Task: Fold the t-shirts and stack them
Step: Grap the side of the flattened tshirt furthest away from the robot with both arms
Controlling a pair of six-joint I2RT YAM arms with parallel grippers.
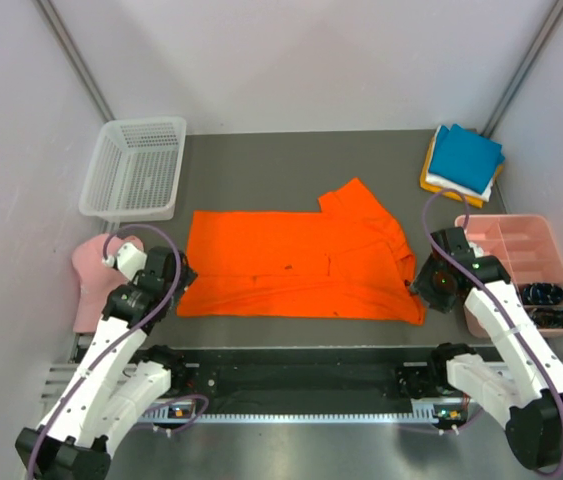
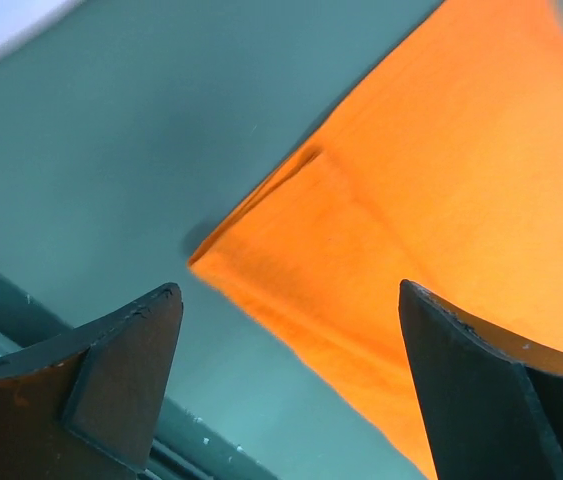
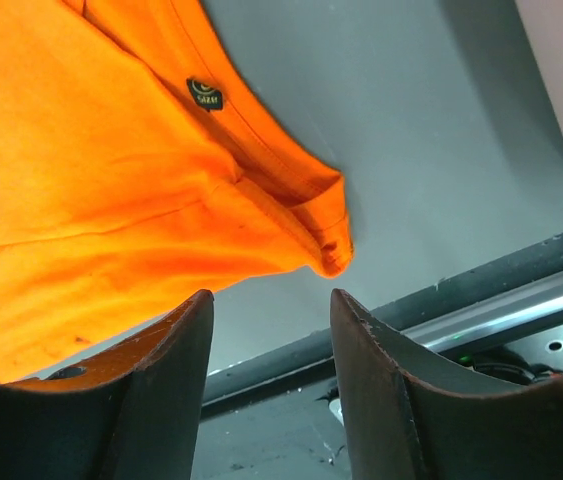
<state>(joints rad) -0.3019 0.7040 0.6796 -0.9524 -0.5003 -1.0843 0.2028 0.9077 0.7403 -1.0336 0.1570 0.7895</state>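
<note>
Loosely spread across dark grey worktop (image 1: pixel 261 160): bright orange soft fabric t-shirt (image 1: pixel 291 265), one part folded over. Just ahead of left tool (image 2: pixel 291 290), released and gaping wide: a shirt corner, ungripped. Just ahead of right tool (image 3: pixel 271 295), also released: another rumpled corner. Well beyond right tool: folded teal blue t-shirt (image 1: pixel 466 155) topping a stack.

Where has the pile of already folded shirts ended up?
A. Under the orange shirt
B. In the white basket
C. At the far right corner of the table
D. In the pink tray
C: the folded stack, teal blue on top, lies at the far right corner of the table, beyond the pink tray; the orange shirt is spread out mid-table.
</note>
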